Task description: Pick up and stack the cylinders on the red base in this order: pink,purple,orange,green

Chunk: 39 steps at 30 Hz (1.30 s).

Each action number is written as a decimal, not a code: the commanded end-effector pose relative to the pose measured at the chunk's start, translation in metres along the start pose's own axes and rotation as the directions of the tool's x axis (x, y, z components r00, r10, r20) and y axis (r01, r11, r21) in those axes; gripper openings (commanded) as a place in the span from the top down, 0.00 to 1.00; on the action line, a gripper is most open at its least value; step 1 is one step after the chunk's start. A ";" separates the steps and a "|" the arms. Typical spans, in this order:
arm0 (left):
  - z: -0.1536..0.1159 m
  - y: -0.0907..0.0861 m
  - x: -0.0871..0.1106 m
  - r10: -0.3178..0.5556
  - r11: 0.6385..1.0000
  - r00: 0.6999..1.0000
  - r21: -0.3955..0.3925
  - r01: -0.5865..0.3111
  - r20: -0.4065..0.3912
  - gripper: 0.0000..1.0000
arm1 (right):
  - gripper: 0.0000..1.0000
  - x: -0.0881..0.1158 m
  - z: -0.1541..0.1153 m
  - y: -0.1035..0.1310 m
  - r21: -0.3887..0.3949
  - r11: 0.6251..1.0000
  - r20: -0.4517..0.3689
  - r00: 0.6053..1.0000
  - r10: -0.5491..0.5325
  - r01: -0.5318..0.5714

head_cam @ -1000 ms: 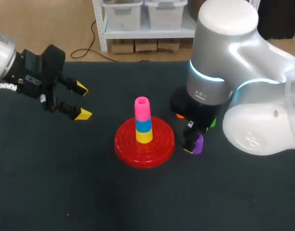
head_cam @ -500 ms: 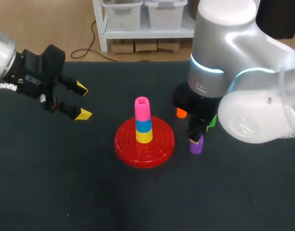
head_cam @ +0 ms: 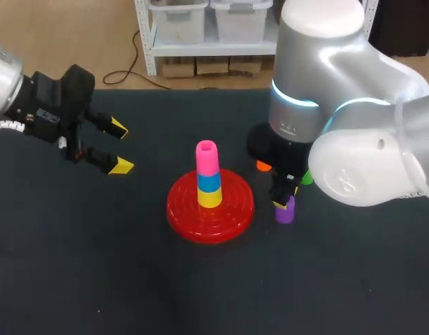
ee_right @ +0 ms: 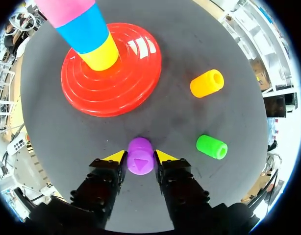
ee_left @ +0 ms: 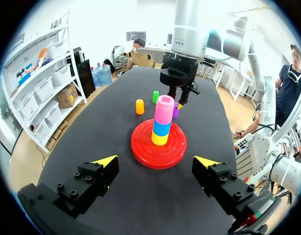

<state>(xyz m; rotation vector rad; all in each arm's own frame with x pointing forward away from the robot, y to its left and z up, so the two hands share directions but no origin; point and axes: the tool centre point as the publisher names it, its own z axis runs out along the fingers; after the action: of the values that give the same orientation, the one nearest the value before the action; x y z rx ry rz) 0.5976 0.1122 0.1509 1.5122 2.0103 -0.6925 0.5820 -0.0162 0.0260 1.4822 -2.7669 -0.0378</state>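
Red base (head_cam: pixel 210 206) sits on the dark worktop (head_cam: pixel 96 272), about midway between the two arms. Three cylinders are stacked on the base's centre: yellow cylinder (head_cam: pixel 209 198) lowest, blue cylinder (head_cam: pixel 208 182) on it, pink cylinder (head_cam: pixel 206 158) on top with its open end up. Purple cylinder (ee_right: pixel 139 155) is off the base, just beside its right rim and clear of it, and stands upright. Right tool (ee_right: pixel 140 157) is closed on the purple cylinder, one yellow tip against each side. The cylinder rests on the worktop. Orange cylinder (ee_right: pixel 207 83) stands on the worktop right of the base and further from the robot, apart from the rim. Green cylinder (ee_right: pixel 212 146) stands further right of the base than the orange cylinder, apart from it and from the purple cylinder; the right arm largely hides it in the head view. Left tool (head_cam: pixel 120 146) is well left of the base, above the worktop, fingers spread wide with nothing between them. In the left wrist view it points toward the base, with the stack ahead of the gap between its fingers.
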 end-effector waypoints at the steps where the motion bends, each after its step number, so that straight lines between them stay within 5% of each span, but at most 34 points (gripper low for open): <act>1: 0.000 0.000 0.001 0.001 1.000 1.000 -0.001 -0.001 0.002 0.00 | 1.00 -0.004 -0.012 0.001 0.015 1.000 -0.002 1.000 -0.004 0.004; 14: 0.000 0.000 0.001 0.001 1.000 1.000 -0.001 -0.001 0.002 0.00 | 1.00 -0.038 -0.122 -0.006 0.112 0.992 0.052 0.997 -0.060 0.053; 24: 0.000 0.000 0.001 0.001 1.000 1.000 -0.001 -0.001 0.002 0.00 | 1.00 -0.095 -0.181 0.008 0.117 0.982 0.093 0.983 -0.161 0.150; 32: 0.000 0.000 0.001 0.001 1.000 1.000 -0.001 -0.001 0.002 0.00 | 1.00 -0.140 -0.192 0.034 0.114 0.960 0.089 0.959 -0.268 0.257; 39: 0.000 0.000 0.001 0.001 1.000 1.000 -0.001 -0.001 0.002 0.00 | 1.00 -0.152 -0.182 0.052 0.089 0.949 0.082 0.947 -0.309 0.302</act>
<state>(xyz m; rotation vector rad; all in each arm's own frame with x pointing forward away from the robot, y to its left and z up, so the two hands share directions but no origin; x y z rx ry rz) 0.5976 0.1122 0.1509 1.5121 2.0103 -0.6925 0.6221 0.1274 0.2120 1.9779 -2.6250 -0.0214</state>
